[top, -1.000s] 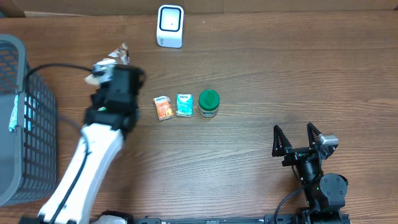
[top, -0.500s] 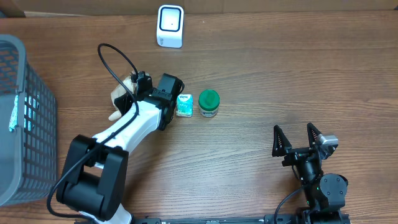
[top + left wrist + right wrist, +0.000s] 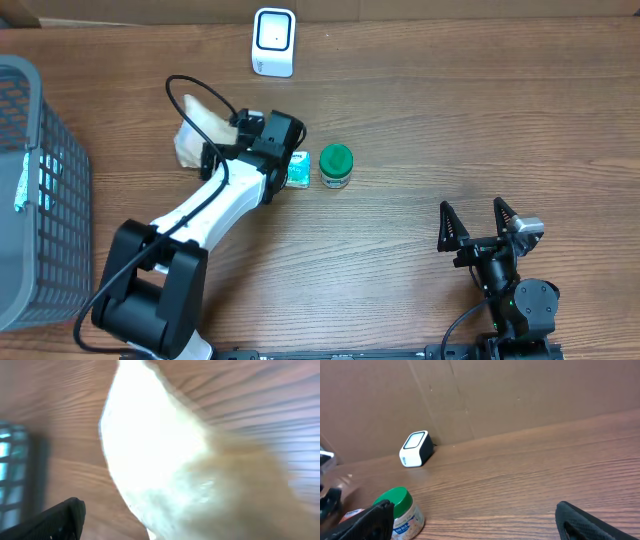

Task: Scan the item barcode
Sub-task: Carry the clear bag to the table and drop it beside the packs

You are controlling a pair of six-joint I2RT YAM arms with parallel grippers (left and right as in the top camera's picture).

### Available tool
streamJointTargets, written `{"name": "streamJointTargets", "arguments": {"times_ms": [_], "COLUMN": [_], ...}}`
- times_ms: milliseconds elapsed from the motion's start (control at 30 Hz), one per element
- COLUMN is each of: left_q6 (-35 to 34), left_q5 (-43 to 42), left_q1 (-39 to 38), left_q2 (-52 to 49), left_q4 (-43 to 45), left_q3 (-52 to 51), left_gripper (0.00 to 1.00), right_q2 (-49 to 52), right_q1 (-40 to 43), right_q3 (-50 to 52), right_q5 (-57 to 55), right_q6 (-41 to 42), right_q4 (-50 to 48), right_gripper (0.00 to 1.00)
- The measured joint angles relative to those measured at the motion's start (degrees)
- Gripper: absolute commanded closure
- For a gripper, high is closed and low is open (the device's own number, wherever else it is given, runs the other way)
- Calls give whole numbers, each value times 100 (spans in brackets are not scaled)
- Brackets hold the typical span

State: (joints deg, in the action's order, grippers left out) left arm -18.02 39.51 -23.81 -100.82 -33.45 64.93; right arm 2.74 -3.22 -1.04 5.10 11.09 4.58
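Item: pale pouch (image 3: pixel 195 125), front-left of scanner (image 3: pixel 273 42). At the pouch, left claw (image 3: pixel 218 136), grip impossible to tell; far right of scanner, right claw (image 3: pixel 478 222), spread apart. Handling advice: likely hold firmly and present the barcode squarely to the scanner.

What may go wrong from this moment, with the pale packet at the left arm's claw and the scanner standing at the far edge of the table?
1. The left wrist view is blurred, so I cannot tell whether the left claw grips the pale packet. The packet might slip before reaching the scanner.
2. The left arm hangs over the teal packet, close to the green-lidded jar. A swing may knock them.
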Motion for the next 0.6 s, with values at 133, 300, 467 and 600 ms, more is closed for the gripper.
{"name": "streamJointTargets", "arguments": {"times_ms": [133, 300, 467, 600], "left_q6": [0, 24, 105, 83], "left_q5": [-706, -1217, -1355, -1593], "left_q1": [0, 302, 1888, 3781], "left_q2": [584, 1963, 3185, 3477], "left_q4": [-299, -605, -632, -691], "left_q3": [404, 1292, 1696, 1700], "left_gripper": [0, 0, 0, 3], "right_q2": [0, 0, 0, 0], "right_q1": [2, 2, 2, 2], "right_q3": [0, 0, 0, 0], "right_q5": [-2, -2, -2, -2], "right_q6": [0, 2, -2, 0], "right_q4": [4, 2, 0, 0], "right_gripper": [0, 0, 0, 0]}}
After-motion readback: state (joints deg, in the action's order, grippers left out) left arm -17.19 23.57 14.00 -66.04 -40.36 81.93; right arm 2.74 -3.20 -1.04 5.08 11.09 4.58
